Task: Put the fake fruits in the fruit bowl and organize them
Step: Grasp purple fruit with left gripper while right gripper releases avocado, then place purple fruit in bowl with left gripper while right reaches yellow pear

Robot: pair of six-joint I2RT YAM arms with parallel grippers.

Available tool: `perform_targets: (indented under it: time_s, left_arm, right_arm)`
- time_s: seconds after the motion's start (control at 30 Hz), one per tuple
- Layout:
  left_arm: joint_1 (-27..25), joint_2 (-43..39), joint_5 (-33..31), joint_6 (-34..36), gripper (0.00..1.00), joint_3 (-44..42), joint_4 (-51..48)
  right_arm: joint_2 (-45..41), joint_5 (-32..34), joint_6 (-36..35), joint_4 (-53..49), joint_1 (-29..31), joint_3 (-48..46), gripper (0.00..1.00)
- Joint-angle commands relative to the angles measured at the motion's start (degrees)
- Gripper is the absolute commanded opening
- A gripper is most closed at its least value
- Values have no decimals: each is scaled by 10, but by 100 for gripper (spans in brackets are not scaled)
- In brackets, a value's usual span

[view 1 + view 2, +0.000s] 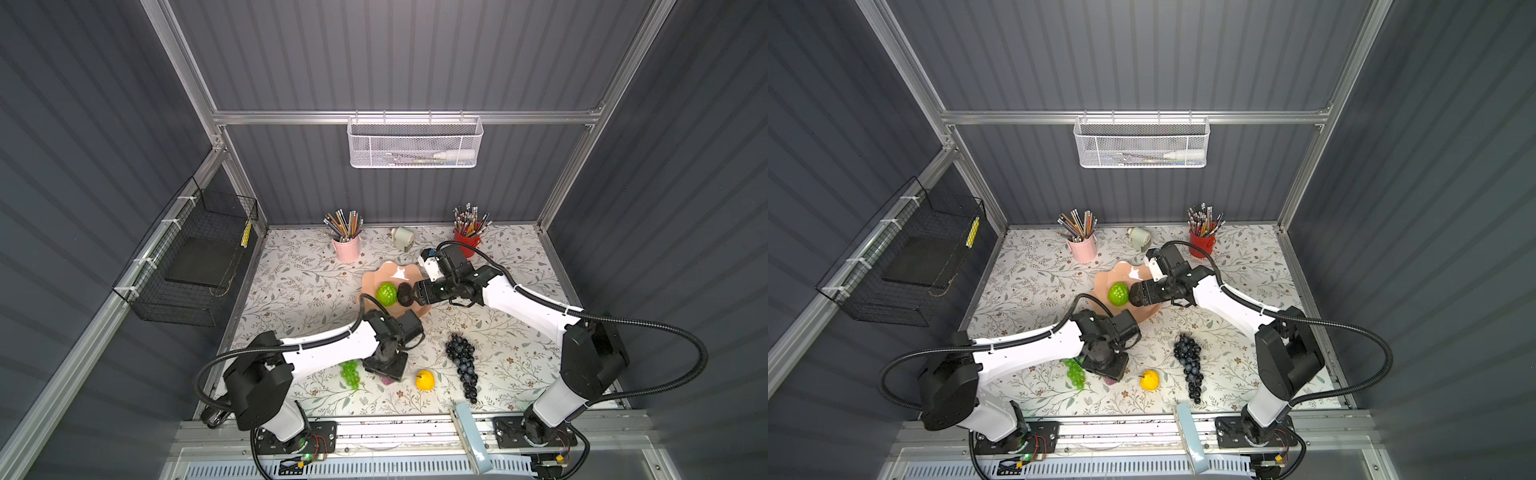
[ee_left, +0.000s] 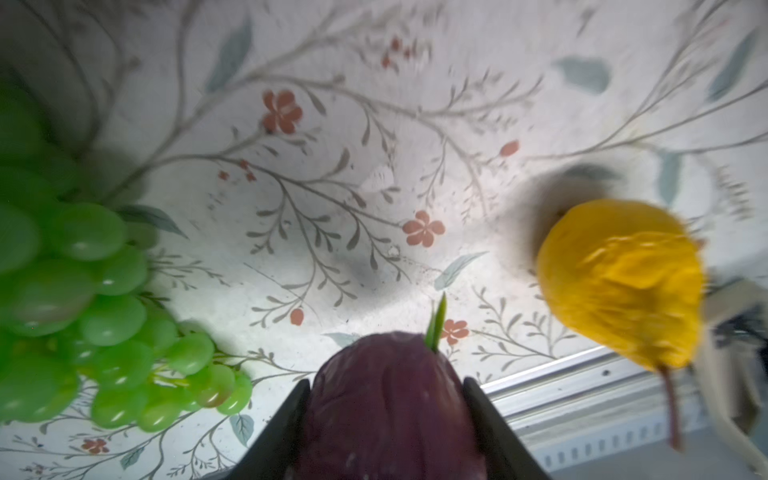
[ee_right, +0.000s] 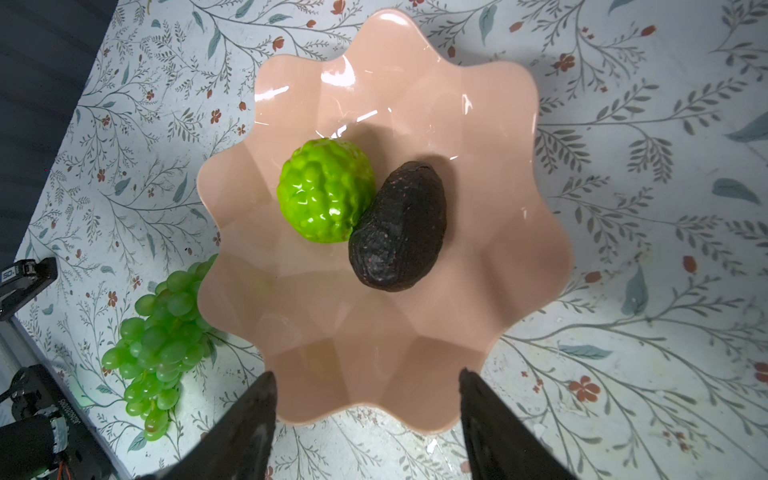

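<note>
The peach-pink fruit bowl (image 1: 376, 276) (image 1: 1102, 280) (image 3: 415, 104) holds the bumpy lime-green ball (image 1: 386, 293) (image 1: 1118, 294) (image 3: 326, 191) and the dark avocado (image 1: 403, 294) (image 3: 399, 226), which touch. My right gripper (image 1: 412, 293) (image 3: 368, 378) hangs open over the bowl's rim, holding nothing. Near the front, my left gripper (image 1: 388, 374) (image 2: 386, 384) points down, shut on the purple ball (image 2: 386, 415). On the table lie the green grape bunch (image 1: 350, 373) (image 2: 83, 311) (image 3: 162, 340), the yellow fruit (image 1: 425, 380) (image 2: 619, 282) and the dark grape bunch (image 1: 462, 360) (image 1: 1190, 365).
A pink pencil cup (image 1: 347, 247), a red pencil cup (image 1: 466, 243) and a grey sharpener (image 1: 402, 237) stand along the back. A pale blue strip (image 1: 467, 432) lies across the front rail. A black wire basket (image 1: 195, 262) hangs on the left wall.
</note>
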Motion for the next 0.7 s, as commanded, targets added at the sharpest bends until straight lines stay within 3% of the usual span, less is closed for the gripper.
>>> perform_targets:
  time_s: [0.0, 0.17, 0.43, 0.67]
  left_arm:
    - [57, -35, -12, 39, 45, 57, -35]
    - [123, -11, -58, 98, 48, 127, -31]
    - [216, 85, -32, 138, 45, 165, 49]
    - [233, 157, -8, 159, 47, 172, 87]
  right_arm:
    - [-28, 2, -20, -22, 4, -6, 70]
    - [-56, 6, -22, -30, 5, -21, 70]
    - [-104, 0, -29, -46, 23, -27, 70]
    - [-143, 18, -8, -75, 87, -81, 70]
